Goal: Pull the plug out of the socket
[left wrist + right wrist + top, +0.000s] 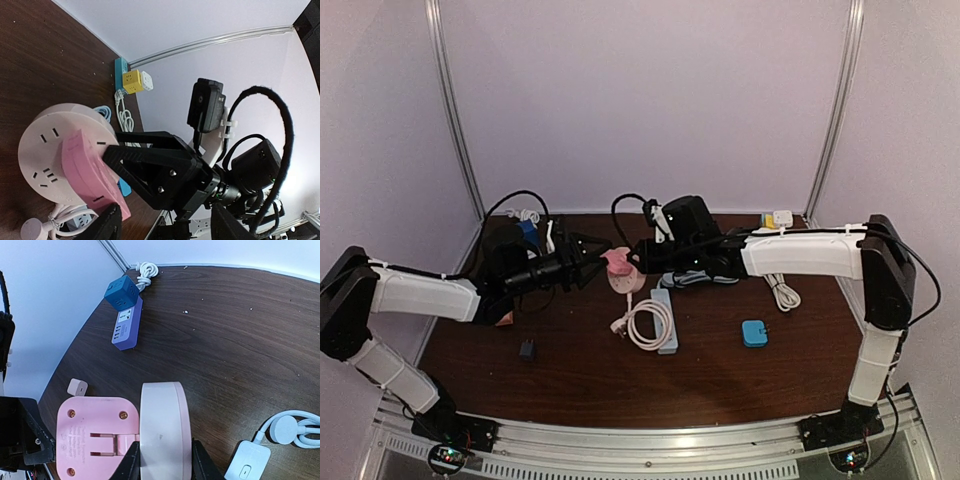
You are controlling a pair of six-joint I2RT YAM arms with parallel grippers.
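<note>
On the brown tabletop [720, 380] the task is only at its start, with nothing separated yet. The right gripper [165, 462] reaches from the socket's right. Its jaws are pressed onto the rim of the round pale-pink socket [165, 425], holding it tipped on edge. The pink plug [95, 440] sits flat against the socket's face, on its left side. Its pins appear fully home, so the pull itself is left to do. The left gripper [165, 220] faces the socket from that left side with its jaws spread wide. One finger [111, 224] lies just beside the plug's corner, and I cannot tell whether it touches. It grips nothing yet.
</note>
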